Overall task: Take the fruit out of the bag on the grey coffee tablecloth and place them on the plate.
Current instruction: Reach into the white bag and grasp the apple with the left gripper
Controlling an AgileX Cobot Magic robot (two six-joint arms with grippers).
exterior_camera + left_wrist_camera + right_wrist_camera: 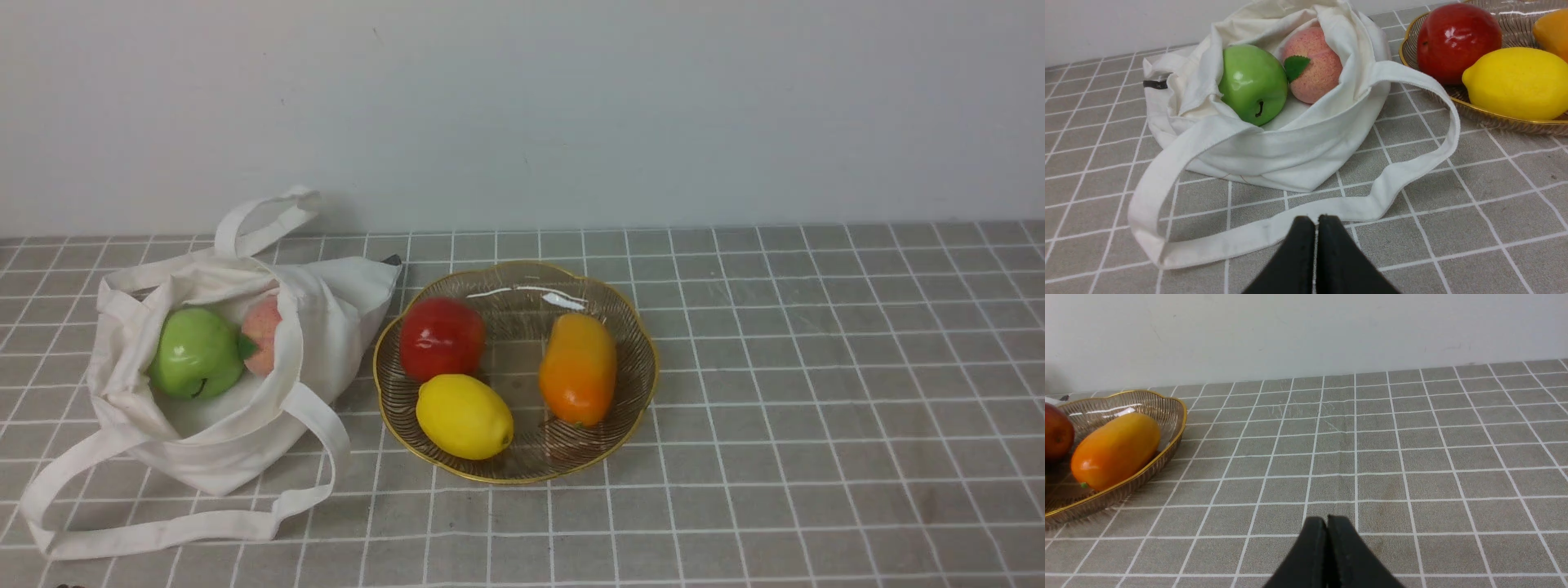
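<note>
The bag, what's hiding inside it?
A green apple and a peach lie side by side in the open bag. Its cloth covers part of the peach and the deeper inside, so anything further in is hidden.

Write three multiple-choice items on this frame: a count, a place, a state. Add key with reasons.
1. How many fruits lie on the plate? A) two B) three C) five
2. Where is the green apple? A) on the plate B) inside the bag C) behind the bag
3. What state is the left gripper in? A) shut, empty B) shut on the green apple C) wide open
Key: 1 B, the red apple, lemon and orange fruit sit there. 2 B, it shows in the bag's open mouth. 3 A, its tips meet with nothing between.
</note>
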